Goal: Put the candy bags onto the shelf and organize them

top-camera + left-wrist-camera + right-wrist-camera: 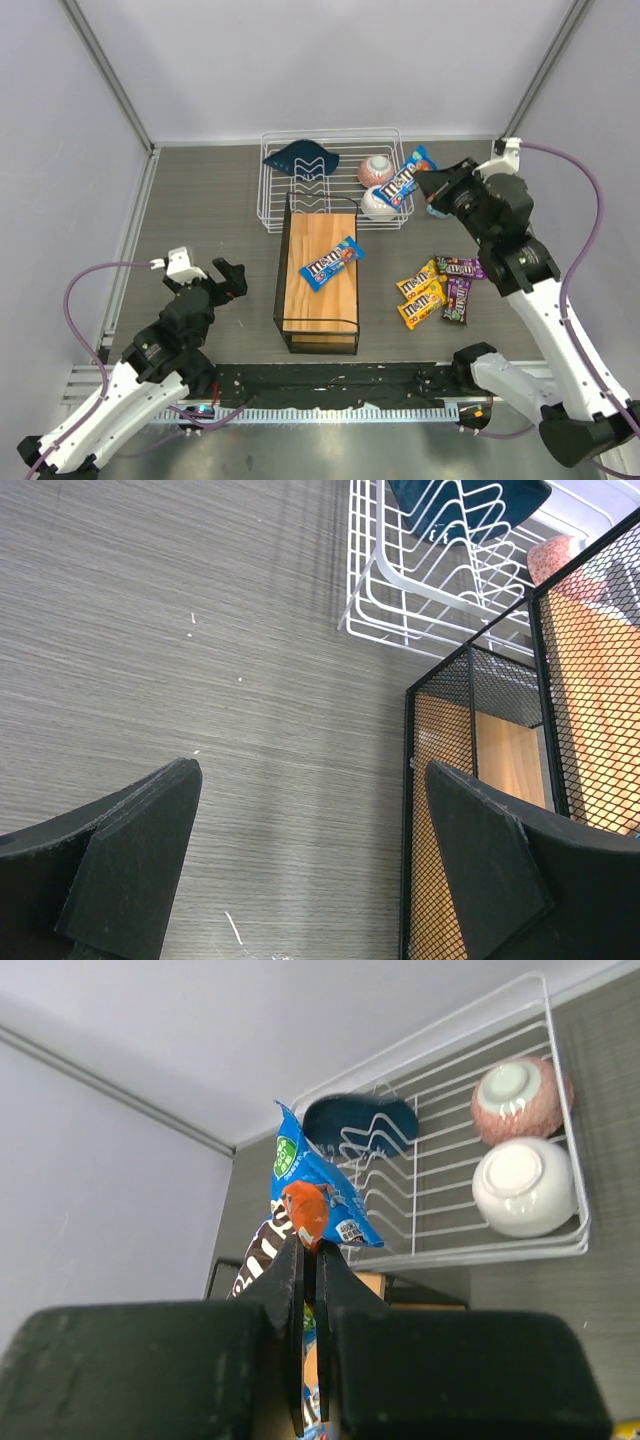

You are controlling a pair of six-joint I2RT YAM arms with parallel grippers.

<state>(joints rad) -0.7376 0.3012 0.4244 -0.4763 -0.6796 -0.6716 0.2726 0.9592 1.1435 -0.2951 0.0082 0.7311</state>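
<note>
Hanging above the right end of the rack (pixel 335 190), a blue bag (pixel 405 178) is carried by the right gripper (pixel 428 188). The grip is made plain only in the right wrist view, where the fingers (pixel 285 1290) are seen clenched on the bag's lower edge and the packet stands up from them. Behind it, a pink bowl (pixel 520 1095), a white bowl (pixel 522 1185) and a dark blue dish (pixel 360 1125) are shown lying in the rack.

The rest of the task is shown only by the top view. The shelf (pixel 310 300) is set just in front of the rack, and a second blue bag (pixel 331 262) lies aslant on its wooden top. Two yellow bags (pixel 420 290) and two purple bags (pixel 458 285) are gathered on the table (pixel 210 200) right of the shelf, near the right arm.

The left gripper (pixel 225 280) is held left of the shelf. In the left wrist view its fingers (pixel 130 850) are spread wide over bare table with nothing between them. The shelf's black mesh side is seen just beside the right finger, with a corner of the rack beyond it.
</note>
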